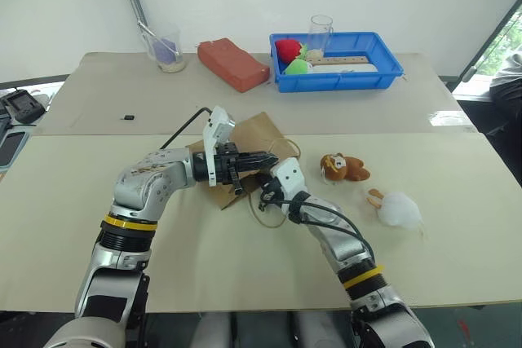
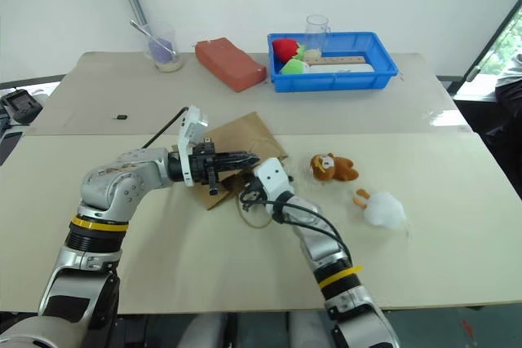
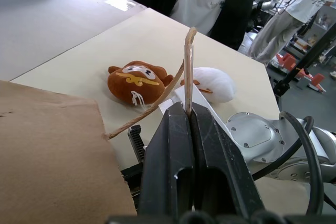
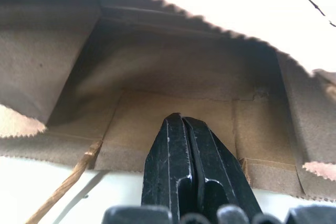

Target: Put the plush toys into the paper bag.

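With our left tool clamped on the paper bag's cord handle and our closed, empty right tool at its mouth, both plush toys lie to the right of the bag, nearer our right arm.

Beige table w/ paper bag, brown toy, white bunny, red block, blue tray.
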`<state>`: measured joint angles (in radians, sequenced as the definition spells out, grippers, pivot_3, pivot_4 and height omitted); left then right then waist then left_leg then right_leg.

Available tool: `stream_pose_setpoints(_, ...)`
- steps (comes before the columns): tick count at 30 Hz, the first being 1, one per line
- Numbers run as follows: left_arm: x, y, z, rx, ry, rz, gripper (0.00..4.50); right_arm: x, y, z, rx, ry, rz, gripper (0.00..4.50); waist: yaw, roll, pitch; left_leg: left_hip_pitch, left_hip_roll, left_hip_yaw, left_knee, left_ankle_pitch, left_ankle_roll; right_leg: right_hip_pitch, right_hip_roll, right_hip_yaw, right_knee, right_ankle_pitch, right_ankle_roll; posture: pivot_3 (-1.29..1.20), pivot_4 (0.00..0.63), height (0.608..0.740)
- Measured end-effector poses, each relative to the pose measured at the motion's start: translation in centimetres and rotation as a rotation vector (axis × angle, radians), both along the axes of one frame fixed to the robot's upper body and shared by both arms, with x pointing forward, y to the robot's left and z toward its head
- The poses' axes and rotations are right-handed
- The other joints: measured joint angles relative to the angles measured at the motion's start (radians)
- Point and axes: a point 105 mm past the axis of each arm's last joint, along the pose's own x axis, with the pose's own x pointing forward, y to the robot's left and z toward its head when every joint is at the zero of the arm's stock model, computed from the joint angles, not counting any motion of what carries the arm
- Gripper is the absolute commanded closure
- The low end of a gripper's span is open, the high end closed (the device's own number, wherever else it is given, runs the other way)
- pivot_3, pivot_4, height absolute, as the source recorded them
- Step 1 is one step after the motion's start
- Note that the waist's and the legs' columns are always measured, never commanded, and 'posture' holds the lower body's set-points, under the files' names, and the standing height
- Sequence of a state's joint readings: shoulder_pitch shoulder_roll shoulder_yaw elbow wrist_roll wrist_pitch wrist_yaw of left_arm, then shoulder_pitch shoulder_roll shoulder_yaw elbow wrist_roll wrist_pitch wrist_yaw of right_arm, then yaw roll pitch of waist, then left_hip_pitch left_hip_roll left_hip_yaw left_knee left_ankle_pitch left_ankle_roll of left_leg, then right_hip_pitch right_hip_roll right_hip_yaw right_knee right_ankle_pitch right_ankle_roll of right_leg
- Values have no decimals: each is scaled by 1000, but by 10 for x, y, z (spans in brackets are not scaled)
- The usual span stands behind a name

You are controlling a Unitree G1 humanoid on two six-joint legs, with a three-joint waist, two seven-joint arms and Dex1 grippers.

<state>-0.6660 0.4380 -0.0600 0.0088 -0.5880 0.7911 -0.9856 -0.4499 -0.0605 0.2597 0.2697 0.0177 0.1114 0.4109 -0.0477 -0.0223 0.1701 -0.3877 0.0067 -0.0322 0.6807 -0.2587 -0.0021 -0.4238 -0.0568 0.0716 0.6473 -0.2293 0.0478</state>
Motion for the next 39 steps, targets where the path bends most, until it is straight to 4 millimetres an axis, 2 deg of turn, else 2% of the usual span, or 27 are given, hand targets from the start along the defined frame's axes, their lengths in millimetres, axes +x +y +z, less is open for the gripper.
stream_pose_setpoints(4, 0, 0, -1, 3, -1, 13, 4500, -1, 4, 4, 0, -23, 17, 4488, 0, 0, 0, 0, 0, 0, 0, 0, 0, 0, 0, 0, 0, 0, 0, 0, 150, 740)
stream_pose_setpoints(12, 0, 2, -2, 5, 12, 27, 4500, -6, -4, 19, -28, -87, 64, 4488, 1, 0, 0, 0, -1, -1, 0, 0, 0, 0, -1, 0, 0, 0, 0, 0, 150, 740)
stream_pose_setpoints(21, -3, 0, 3, -21, 27, 21, 4500, 6, 10, 1, -28, 1, 41, 4488, -1, 0, 0, 0, 0, -1, -1, 0, 0, -1, -1, 0, 0, 0, 0, 0, 150, 740)
stream_pose_setpoints(27, -1, 6, 6, -13, 14, 44, 4500, 12, 15, -1, -38, 9, 18, 4488, -7, 0, 0, 2, 0, -2, -1, 0, -1, 0, -1, 0, 0, 0, -1, 0, 150, 740)
stream_pose_setpoints(30, 8, 17, 12, 9, -44, 111, 4500, 13, 14, -1, -42, 8, 8, 4488, -13, 0, 0, 2, 0, -4, -1, 1, -2, 0, 0, 0, 1, 1, -1, 0, 150, 740)
stream_pose_setpoints(35, 28, 42, 42, 8, -207, 274, 4500, 14, 13, -3, -46, 18, -6, 4488, -14, 0, 0, 3, 0, -8, -1, 1, -2, 1, -1, 0, 0, 1, -1, 0, 150, 740)
stream_pose_setpoints(39, 31, 47, 60, 10, -311, 325, 4500, 14, 13, -4, -47, 28, -17, 4488, -14, -1, -1, 3, 0, -9, -2, 1, -2, 2, -1, 0, 0, 1, -1, 0, 150, 740)
